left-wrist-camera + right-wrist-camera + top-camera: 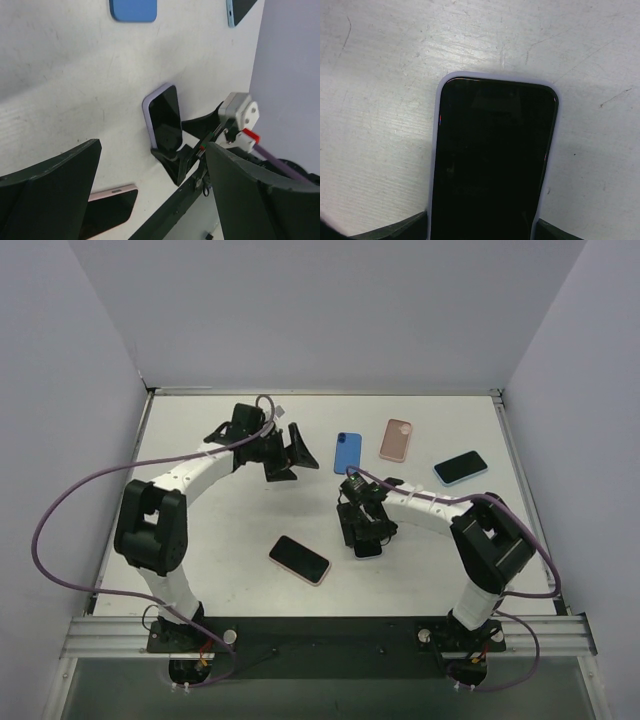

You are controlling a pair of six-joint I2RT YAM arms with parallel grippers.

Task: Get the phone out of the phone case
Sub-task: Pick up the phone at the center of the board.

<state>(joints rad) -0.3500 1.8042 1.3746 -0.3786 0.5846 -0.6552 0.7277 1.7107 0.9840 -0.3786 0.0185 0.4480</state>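
1. Lying flat on the white table, screen up, the phone sits near the middle, a little to the right, well apart from the other handsets further back.
2. The left gripper hovers off to the left with its jaws spread wide and nothing between them. I judge it should come in to peel the case while the other gripper steadies the phone.
3. The right gripper straddles the phone's near end, with a finger at each long edge (whether they press or merely flank it, I cannot tell). A good hold here sits low and square on the sides, firm enough to pin the phone without sliding it.
4. The phone shows a dark, glossy, unlit screen.
5. Its case is pale lilac, showing as a thin rounded rim around the glass. That lip at the far corners looks like the place to pry.
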